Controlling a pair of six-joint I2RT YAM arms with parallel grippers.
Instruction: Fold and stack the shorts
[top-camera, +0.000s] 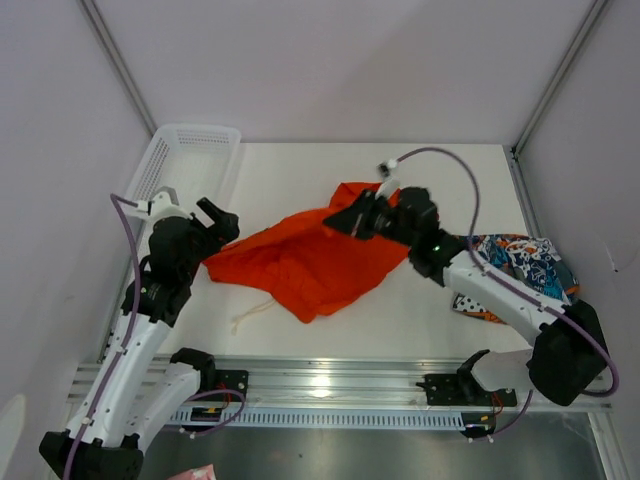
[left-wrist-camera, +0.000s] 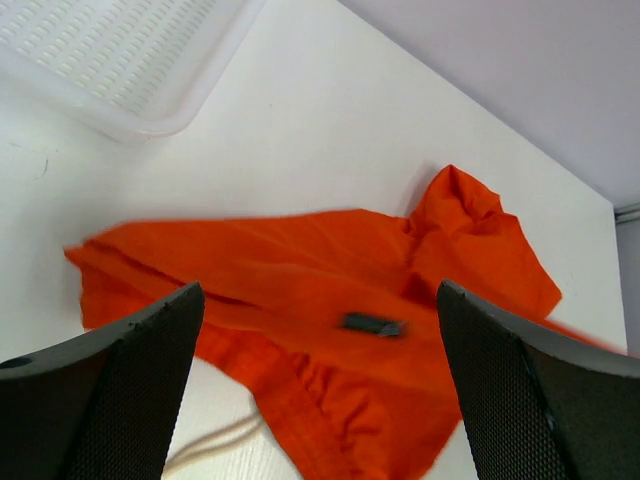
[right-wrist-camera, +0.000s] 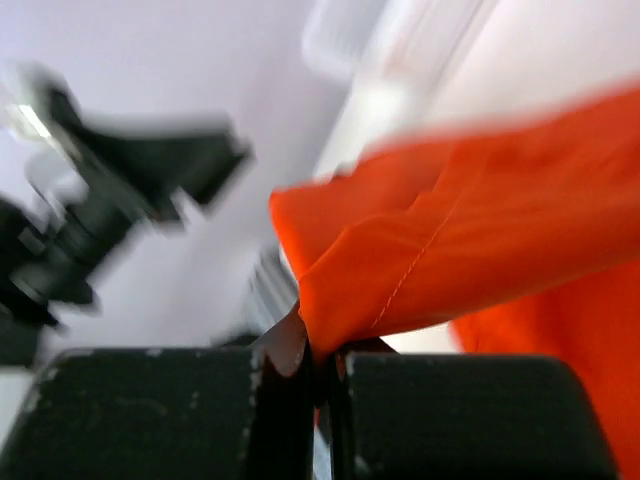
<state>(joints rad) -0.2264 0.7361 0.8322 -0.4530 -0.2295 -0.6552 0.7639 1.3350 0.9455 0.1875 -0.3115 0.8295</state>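
Orange shorts (top-camera: 300, 262) sprawl centrally on the white table (top-camera: 300, 170), one edge pinched in the right gripper (right-wrist-camera: 318, 352); the left gripper (top-camera: 220, 220) is spread beside them. Printed shorts (top-camera: 520, 262) lie at right, mesh basket (top-camera: 190, 150) back-left, pale walls (top-camera: 330, 60) around.

Left end effector (left-wrist-camera: 318, 290) spread wide; right end effector (right-wrist-camera: 318, 355) pinched tight on orange shorts (top-camera: 300, 265), arm outstretched

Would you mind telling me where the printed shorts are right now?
In the top view, the printed shorts lie bunched at the right edge of the table, partly behind the right arm, apart from the orange shorts at the centre.
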